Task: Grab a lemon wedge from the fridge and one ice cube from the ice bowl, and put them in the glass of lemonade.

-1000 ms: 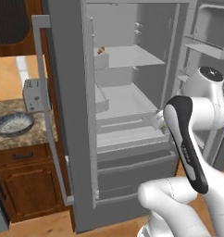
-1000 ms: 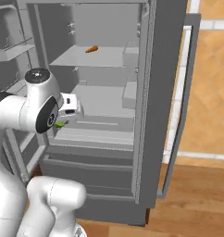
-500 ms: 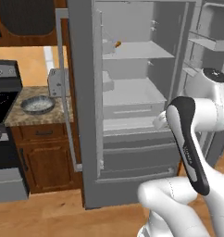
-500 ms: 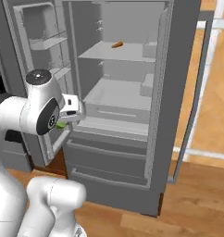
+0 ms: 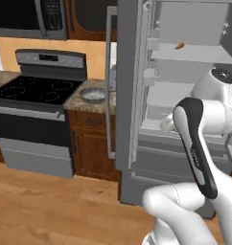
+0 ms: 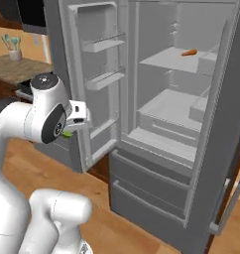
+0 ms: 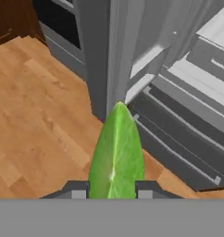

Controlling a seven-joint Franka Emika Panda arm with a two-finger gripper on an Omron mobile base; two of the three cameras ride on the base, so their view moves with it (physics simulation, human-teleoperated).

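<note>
Clamped between the 2 finger tips of the gripper (image 7: pixel 112 189), a green wedge (image 7: pixel 115 152) is seen in the hand view, so the lemon wedge of the task is judged to be already taken; the jaws are drawn narrow around it. Below it lie the wooden floor (image 7: pixel 35 115) and the lower drawers of the fridge (image 7: pixel 188 139). In the right base view a sliver of the same green (image 6: pixel 67 133) is seen under the hand, in front of the open left fridge door (image 6: pixel 94 84). Further in, the fridge (image 6: pixel 171 124) is left open, and a small orange item (image 6: pixel 189 52) is left on an upper shelf. To the left in the left base view, the ice bowl (image 5: pixel 94 94) is set on the counter (image 5: pixel 78 102) beside the stove (image 5: pixel 39 91), well apart from the arm. The glass of lemonade cannot be made out. Of the 2 items, 1 is judged in hand; the wedge's drop, the ice cube's pickup and its drop are left.
</note>
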